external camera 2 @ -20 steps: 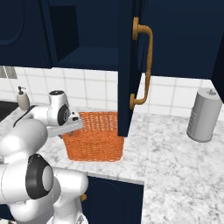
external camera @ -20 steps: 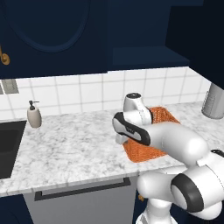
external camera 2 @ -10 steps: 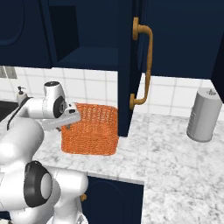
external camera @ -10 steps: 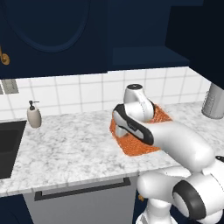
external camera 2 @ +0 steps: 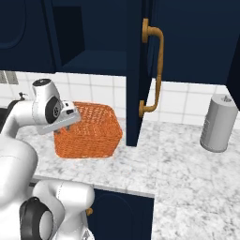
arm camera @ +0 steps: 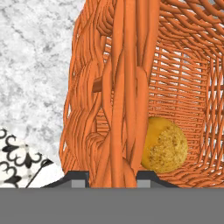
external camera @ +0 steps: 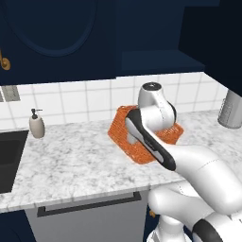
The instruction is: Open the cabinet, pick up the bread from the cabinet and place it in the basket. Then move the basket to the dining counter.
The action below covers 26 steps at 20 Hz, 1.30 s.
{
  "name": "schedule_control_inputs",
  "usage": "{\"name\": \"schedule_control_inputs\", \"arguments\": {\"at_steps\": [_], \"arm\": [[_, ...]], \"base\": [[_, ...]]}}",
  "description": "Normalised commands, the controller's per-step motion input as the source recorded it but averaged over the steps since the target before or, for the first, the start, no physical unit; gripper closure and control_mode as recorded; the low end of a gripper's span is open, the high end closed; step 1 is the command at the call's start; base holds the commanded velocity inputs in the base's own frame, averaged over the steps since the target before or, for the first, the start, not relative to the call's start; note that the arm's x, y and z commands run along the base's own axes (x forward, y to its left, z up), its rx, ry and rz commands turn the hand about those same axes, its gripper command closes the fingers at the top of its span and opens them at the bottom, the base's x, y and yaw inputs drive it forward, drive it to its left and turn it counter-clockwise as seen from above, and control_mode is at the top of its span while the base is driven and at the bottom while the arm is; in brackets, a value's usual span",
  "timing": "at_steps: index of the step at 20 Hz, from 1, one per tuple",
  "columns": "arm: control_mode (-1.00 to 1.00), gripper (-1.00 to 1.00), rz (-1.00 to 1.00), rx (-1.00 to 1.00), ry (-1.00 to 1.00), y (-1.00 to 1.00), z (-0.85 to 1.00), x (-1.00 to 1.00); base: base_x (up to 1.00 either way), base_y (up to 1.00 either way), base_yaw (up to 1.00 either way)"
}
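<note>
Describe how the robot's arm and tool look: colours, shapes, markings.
The glossy white arm is built of rounded, bulbous segments, with a long black band along its forearm and a dark round cap at a lower joint. The tool ends in two small dark grey, blocky fingertips. No cables or lettering visible.

The open dark navy cabinet door with its brass handle hangs just right of the orange woven basket, blocking that side (bare marble worktop lies leftward).

no readable text, labels, or signs
</note>
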Motion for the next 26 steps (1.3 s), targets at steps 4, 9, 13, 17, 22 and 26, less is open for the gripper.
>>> {"name": "schedule_control_inputs", "arguments": {"at_steps": [4, 9, 13, 17, 22, 26], "arm": [[-1.00, 1.00, 0.05, -0.26, 0.00, 0.00, 0.33, -0.09], [-1.00, 1.00, 0.02, -0.27, 0.04, 0.00, 0.37, -0.01], [-1.00, 1.00, 0.06, -0.24, 0.09, 0.00, 0.12, -0.04], [-1.00, 1.00, 0.01, -0.03, 0.03, -0.01, 0.18, -0.47], [-1.00, 1.00, -0.03, 0.01, -0.05, -0.19, 0.02, -0.83], [-1.00, 1.00, -0.10, 0.02, -0.03, -0.39, 0.19, -0.47]], "base": [[0.00, 0.00, 0.00], [0.00, 0.00, 0.00], [0.00, 0.00, 0.00], [0.00, 0.00, 0.00], [0.00, 0.00, 0.00], [0.00, 0.00, 0.00]]}}
